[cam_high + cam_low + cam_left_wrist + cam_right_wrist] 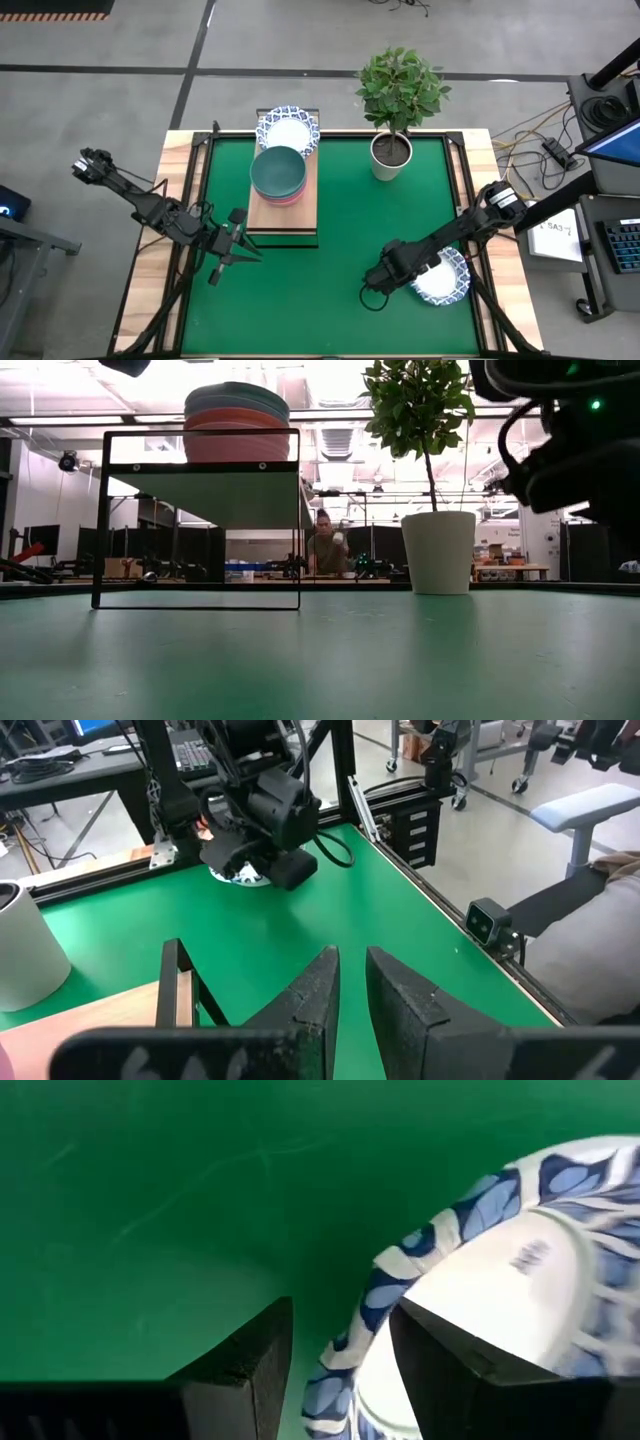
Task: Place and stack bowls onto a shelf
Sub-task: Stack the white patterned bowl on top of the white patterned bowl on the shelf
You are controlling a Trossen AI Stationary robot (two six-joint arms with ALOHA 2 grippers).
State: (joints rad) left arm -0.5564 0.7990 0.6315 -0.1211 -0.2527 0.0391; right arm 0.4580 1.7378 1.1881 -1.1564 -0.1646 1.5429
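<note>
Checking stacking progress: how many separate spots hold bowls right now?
3. A teal-topped stack mid-shelf, a blue-patterned white bowl at the shelf's far end, and another patterned bowl on the mat under the right gripper. Pink and red bowls show beneath the teal one.

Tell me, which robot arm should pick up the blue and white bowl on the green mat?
The right one, probably. The right gripper already sits at the rim of the blue-and-white bowl, fingers astride it in its wrist view. The left gripper waits beside the shelf, farther away.

- Green table mat (380, 230)
- Teal bowl (278, 171) topping pink and red ones
- White bowls, blue patterned rims (289, 130) (480, 1310)
- Light-wood shelf (300, 205), black frame
- White plant pot (390, 155)
</note>
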